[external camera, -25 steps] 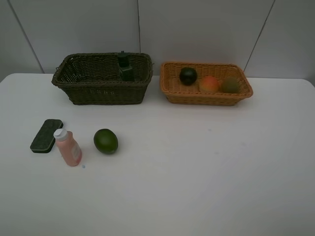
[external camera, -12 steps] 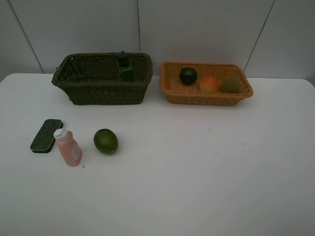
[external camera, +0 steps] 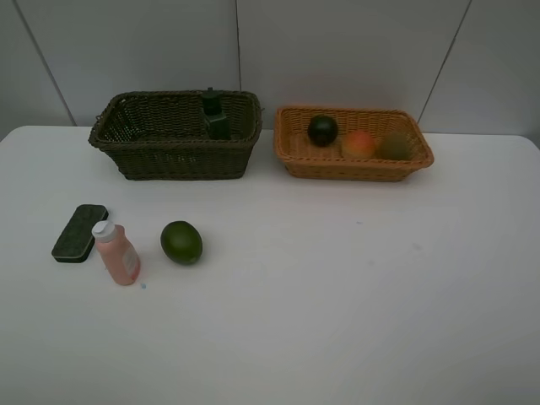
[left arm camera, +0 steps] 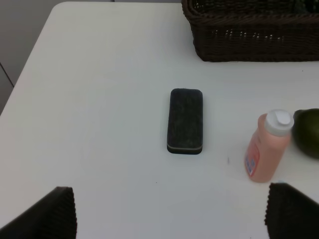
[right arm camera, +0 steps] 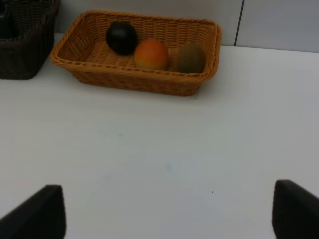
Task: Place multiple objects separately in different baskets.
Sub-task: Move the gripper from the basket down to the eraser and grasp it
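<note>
Left tool (left arm camera: 172, 214) and right tool (right arm camera: 167, 211) gape wide, empty. Pink bottle (left arm camera: 266, 147) looks light, probably slick; pinch it mid-body.

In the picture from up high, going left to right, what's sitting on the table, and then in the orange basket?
Dark green rectangular eraser block → pink white-capped plastic bottle → round green fruit → dark round mangosteen → orange-red peach → brown kiwi.

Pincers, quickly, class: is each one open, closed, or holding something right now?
Left pincer: open, holding nothing.
Right pincer: open, holding nothing.
</note>
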Available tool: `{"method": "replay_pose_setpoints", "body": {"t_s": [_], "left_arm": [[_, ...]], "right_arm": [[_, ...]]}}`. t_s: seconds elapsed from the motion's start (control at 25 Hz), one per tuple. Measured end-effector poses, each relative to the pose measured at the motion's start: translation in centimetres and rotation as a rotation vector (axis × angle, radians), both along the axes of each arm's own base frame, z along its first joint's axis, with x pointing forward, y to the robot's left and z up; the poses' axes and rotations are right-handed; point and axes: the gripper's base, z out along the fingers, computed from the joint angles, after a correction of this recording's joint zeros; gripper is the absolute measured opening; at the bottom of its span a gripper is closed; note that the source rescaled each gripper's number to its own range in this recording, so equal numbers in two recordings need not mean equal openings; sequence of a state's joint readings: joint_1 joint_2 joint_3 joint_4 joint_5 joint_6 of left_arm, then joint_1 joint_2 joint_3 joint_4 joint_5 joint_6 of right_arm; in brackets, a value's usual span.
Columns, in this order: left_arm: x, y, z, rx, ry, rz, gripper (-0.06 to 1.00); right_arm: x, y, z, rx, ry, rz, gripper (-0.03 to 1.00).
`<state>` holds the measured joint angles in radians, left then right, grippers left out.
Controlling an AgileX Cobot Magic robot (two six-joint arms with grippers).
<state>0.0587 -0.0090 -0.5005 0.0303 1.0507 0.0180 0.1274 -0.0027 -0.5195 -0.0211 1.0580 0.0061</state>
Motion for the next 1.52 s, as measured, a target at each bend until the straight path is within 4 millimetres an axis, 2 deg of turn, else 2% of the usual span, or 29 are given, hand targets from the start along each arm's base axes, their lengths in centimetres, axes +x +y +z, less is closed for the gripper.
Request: {"method": "replay_pose_setpoints", "body": {"t_s": [0.56,0.8,1.0,1.24,1.52], "left_arm": [[0.0,-0.5,0.1,-0.052,-0.008,-0.036,1.0],[1.1,-0.7,2.0,-0.075,0.036,-0.047,1.0],[3.7,-0.5,3.8,-0.083,0.141,-0.044,1.0],[8.5,-0.1,5.2,-0.078,0.272,-0.03,1.0],[14.9,0.7,5.1,-0.04,0.43,-0.009,1.0]], "right_arm": [[0.0,0.0,0.0,0.0,0.0,0.0,1.0],[0.0,0.0,0.0,0.0,0.0,0.0,1.0],[0.0,0.0,0.0,0.0,0.0,0.0,1.0],[0.0,0.0,0.0,0.0,0.0,0.0,1.0],[0.0,0.0,0.0,0.0,0.0,0.0,1.0]]}}
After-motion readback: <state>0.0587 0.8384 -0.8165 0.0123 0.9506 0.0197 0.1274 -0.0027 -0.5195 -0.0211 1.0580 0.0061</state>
